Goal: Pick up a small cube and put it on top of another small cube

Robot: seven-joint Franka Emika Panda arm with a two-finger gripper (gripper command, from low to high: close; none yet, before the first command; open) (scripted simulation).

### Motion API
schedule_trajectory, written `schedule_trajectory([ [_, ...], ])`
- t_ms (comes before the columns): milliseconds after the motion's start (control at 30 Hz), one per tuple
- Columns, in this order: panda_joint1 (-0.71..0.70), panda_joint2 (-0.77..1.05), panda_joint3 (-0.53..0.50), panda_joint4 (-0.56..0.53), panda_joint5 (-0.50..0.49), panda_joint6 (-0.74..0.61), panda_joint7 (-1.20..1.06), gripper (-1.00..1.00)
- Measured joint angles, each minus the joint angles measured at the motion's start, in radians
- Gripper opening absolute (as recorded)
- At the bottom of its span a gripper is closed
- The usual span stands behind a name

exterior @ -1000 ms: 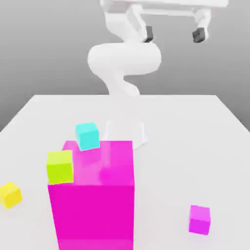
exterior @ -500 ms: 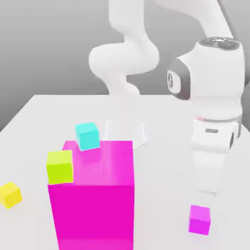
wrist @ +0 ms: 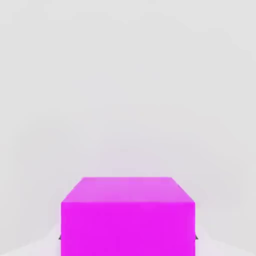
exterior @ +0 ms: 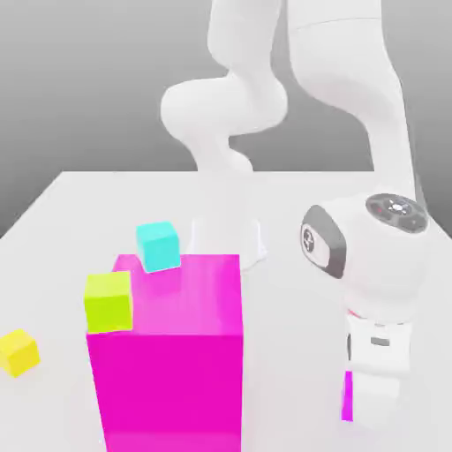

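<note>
Down low, end effector [exterior: 375, 410] clamped on small cube [wrist: 127, 220]

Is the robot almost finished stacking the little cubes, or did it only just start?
Only just started. Done: the arm is down at the small purple cube, and its claw is shut on it. In hand: the cube seems to sit on the table still, not lifted yet. Left: lift it, carry it to another small cube, maybe the cyan cube, and set it on top.

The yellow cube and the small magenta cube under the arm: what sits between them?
In the exterior view, the big magenta block stands between the yellow cube and the small magenta cube.
</note>
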State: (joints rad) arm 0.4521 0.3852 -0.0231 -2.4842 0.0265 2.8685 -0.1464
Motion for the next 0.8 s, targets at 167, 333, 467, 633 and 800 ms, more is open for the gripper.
schedule_trajectory([
  [167, 0.005, -0.141, 0.006, -0.019, -0.007, -0.121, -0.011, -1.00],
  [333, -0.045, -0.284, -0.026, -0.017, 0.061, -0.268, 0.047, -1.00],
  [467, -0.129, -0.422, -0.076, -0.028, 0.060, -0.398, 0.178, -1.00],
  [633, -0.226, -0.600, -0.109, -0.043, 0.012, -0.557, 0.380, -1.00],
  [800, -0.363, -0.780, -0.123, -0.058, -0.058, -0.717, 0.600, -1.00],
])
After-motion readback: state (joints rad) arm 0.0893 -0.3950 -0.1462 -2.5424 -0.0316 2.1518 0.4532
